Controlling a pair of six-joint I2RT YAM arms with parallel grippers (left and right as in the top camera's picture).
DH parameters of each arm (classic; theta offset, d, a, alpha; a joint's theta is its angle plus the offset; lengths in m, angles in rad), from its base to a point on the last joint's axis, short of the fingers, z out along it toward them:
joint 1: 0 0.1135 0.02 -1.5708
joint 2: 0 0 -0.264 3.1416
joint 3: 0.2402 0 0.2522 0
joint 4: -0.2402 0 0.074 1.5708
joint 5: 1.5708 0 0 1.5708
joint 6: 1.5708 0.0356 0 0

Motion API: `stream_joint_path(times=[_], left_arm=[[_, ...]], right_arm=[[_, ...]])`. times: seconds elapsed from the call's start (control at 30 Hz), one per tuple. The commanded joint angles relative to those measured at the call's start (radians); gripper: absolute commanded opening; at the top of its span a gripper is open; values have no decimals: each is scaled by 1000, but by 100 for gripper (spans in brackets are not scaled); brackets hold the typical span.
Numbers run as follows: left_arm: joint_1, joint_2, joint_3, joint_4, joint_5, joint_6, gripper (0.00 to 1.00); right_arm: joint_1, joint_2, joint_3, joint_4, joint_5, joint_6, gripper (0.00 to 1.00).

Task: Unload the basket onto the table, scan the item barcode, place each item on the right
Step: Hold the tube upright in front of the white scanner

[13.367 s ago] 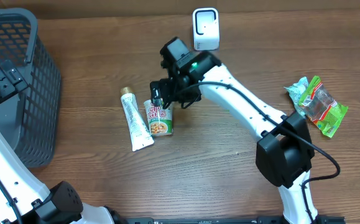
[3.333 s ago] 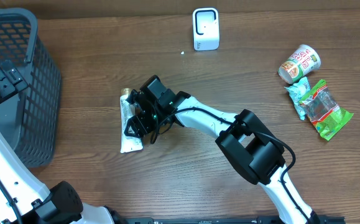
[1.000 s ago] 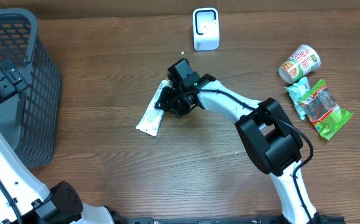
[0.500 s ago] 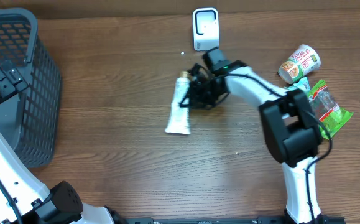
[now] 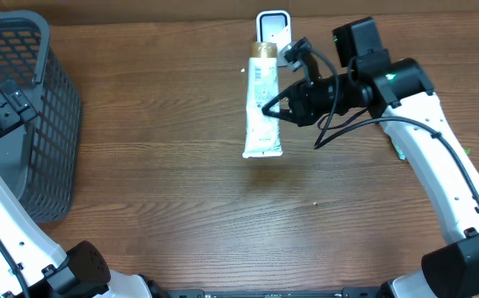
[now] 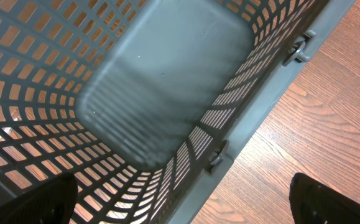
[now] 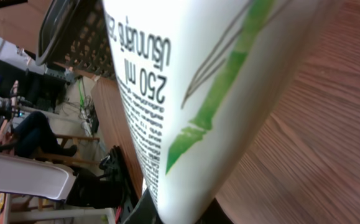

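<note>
Right gripper (image 5: pixel 279 108) clenched on the white tube (image 5: pixel 262 108), pinching it from the side about midway along its length. Tube is lifted off the wooden table (image 5: pixel 156 215), gold cap (image 5: pixel 263 50) pointing toward the white scanner (image 5: pixel 273 25) and just beside its lower edge, crimped end toward me. My wrist camera sees only the tube's wall (image 7: pixel 180 93): green leaf print and volume text, no barcode in sight.

Risks as I judge them:
- Soft tube, narrow pinch. It could swivel or slide between the jaws if I turn the wrist fast.
- Cannot tell which face carries the barcode. If it faces down or toward my fingers, the scanner reads nothing.
- Cap is close to the scanner. Pushing further forward could knock the small upright unit over.

Left gripper (image 5: pixel 9 99) spread wide, holding nothing, over the grey basket (image 6: pixel 161 81), well apart from all this.
</note>
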Motion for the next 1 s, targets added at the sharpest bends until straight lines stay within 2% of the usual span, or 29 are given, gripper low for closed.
stream_joint_path(times=[0.0,0.03,0.07,0.17,0.3,0.33,0.37,0.47,0.57,0.67,0.7,0.77,0.9,0.97], left_arm=[[-3,-9,16,2,2,0,100],[-3,-9,16,2,2,0,100],[-3,-9,16,2,2,0,100],[-3,-9,16,2,2,0,100],[-3,-9,16,2,2,0,100],[-3,-9,16,2,2,0,100],[-3,-9,16,2,2,0,100],[-3,-9,16,2,2,0,100],[-3,-9,16,2,2,0,100],[-3,-9,16,2,2,0,100],[-3,-9,16,2,2,0,100],[-3,-9,16,2,2,0,100],[-3,-9,16,2,2,0,100],[-3,-9,16,2,2,0,100]], right_arm=[[-32,-40,43,3,-47,21,4],[-45,-40,43,20,27,110,4],[-51,-40,45,25,66,140,4],[-62,-40,113,1,146,167,3],[-58,-23,306,-41,444,215,3],[-49,-16,344,-39,529,215,3],[-22,0,398,-30,705,214,3],[45,42,417,35,1016,146,4],[112,159,417,174,1392,-10,4],[126,277,417,315,1549,-172,4],[126,312,417,359,1574,-220,4],[110,445,417,476,1598,-563,4],[93,554,417,640,1612,-827,4],[92,592,417,712,1599,-876,4]])
